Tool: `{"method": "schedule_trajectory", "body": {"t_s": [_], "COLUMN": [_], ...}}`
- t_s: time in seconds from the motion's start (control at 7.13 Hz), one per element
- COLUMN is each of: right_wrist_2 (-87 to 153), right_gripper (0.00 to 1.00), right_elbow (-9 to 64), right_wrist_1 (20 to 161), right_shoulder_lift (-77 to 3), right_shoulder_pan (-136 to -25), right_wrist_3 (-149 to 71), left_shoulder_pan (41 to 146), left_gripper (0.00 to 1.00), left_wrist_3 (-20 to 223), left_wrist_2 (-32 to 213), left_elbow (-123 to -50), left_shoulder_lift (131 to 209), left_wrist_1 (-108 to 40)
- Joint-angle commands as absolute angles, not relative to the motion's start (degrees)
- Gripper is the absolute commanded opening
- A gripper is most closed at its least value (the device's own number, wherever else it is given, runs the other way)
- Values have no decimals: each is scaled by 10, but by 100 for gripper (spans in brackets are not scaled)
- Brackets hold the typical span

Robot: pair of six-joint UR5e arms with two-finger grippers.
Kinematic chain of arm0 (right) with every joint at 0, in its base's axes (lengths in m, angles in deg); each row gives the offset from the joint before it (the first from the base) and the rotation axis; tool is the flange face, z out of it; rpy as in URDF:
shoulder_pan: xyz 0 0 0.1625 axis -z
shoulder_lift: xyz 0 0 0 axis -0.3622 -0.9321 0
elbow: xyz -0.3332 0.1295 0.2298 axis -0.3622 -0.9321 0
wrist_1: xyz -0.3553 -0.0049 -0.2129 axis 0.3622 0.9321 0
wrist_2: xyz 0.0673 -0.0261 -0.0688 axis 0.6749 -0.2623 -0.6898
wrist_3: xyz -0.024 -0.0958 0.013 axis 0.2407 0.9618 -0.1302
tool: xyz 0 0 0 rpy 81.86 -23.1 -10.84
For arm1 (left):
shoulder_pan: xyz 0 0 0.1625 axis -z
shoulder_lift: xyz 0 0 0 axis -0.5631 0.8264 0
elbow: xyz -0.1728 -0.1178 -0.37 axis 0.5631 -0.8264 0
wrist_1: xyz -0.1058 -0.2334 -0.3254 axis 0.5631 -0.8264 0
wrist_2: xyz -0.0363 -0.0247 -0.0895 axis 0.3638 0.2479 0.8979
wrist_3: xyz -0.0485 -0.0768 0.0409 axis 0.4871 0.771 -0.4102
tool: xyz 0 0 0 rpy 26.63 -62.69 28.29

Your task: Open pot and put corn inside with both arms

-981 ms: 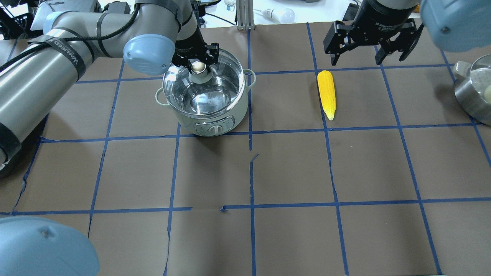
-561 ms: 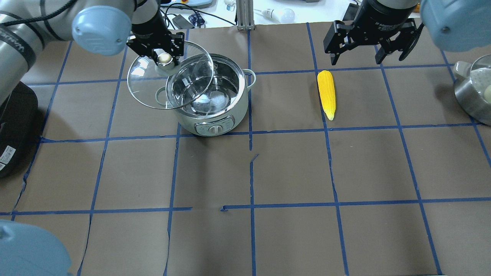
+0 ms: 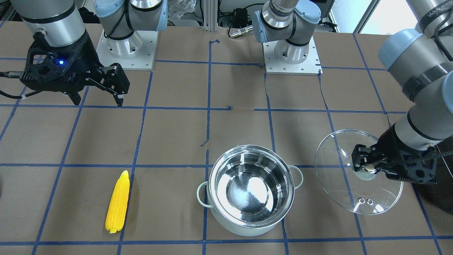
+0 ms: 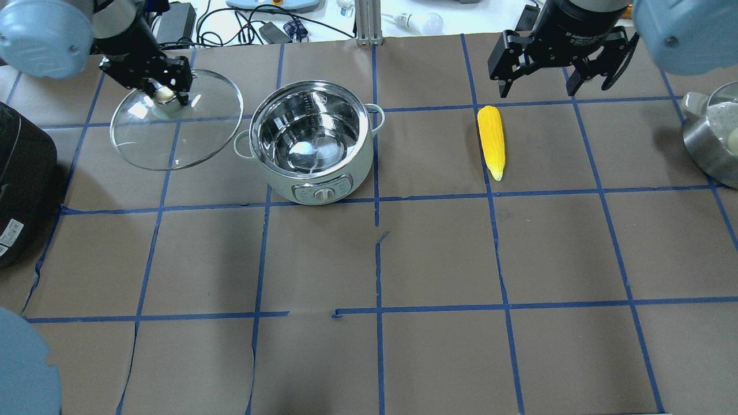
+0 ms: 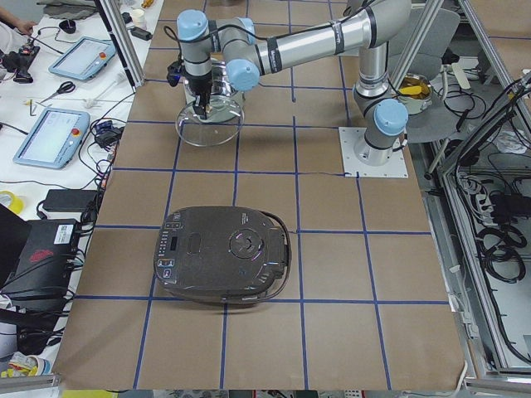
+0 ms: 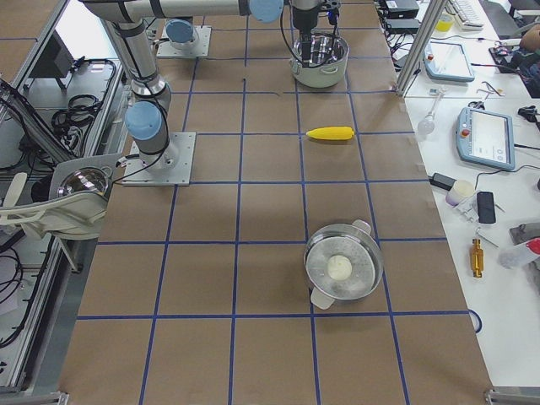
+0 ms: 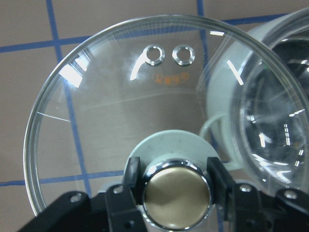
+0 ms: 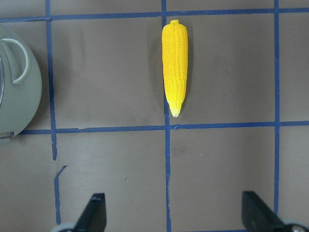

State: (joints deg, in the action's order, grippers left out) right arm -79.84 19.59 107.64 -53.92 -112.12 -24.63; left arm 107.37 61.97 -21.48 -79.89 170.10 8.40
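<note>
The mint-green pot (image 4: 314,187) stands open, its steel inside empty; it also shows in the front view (image 3: 247,228). My left gripper (image 4: 165,93) is shut on the knob (image 7: 176,193) of the clear glass lid (image 4: 190,141). It holds the lid tilted, to the left of the pot and clear of it (image 3: 339,156). The yellow corn (image 4: 491,141) lies on the table to the right of the pot (image 8: 175,67). My right gripper (image 4: 539,91) is open and empty, hovering high beyond the corn's narrow tip.
A black glossy appliance (image 4: 23,184) sits at the table's left edge, near the held lid. A steel pan (image 4: 712,147) with a white item inside stands at the right edge. Blue tape lines grid the brown table cover.
My left gripper has lifted the lid off the pot and carried it leftward, fully clear of the rim. The right gripper and the corn have not moved.
</note>
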Motion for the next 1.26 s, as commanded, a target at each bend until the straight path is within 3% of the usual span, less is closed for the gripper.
{"method": "schedule_trajectory", "body": {"t_s": [0.0, 0.42, 0.7, 0.98, 1.12], "right_wrist_2": [-798, -797, -798, -796, -791], "right_gripper": [100, 100, 100, 100, 100], "right_elbow": [200, 203, 224, 259, 255], "right_wrist_1": [1078, 1104, 1207, 1340, 1362], "right_shoulder_lift": [-537, -489, -416, -354, -321], "right_shoulder_pan": [-1120, -1098, -1092, -1074, -1066], "right_wrist_3": [-245, -236, -230, -187, -174], "left_shoulder_pan": [1038, 1010, 1013, 1013, 1014], "left_gripper": [8, 4, 6, 38, 44], "left_wrist_3": [579, 578, 584, 584, 584], "left_wrist_2": [-215, -206, -206, -205, -200], "left_elbow": [-867, -978, -989, -989, -989], "left_shoulder_lift": [1731, 1742, 1736, 1743, 1743], "left_wrist_1": [211, 335, 340, 341, 342]}}
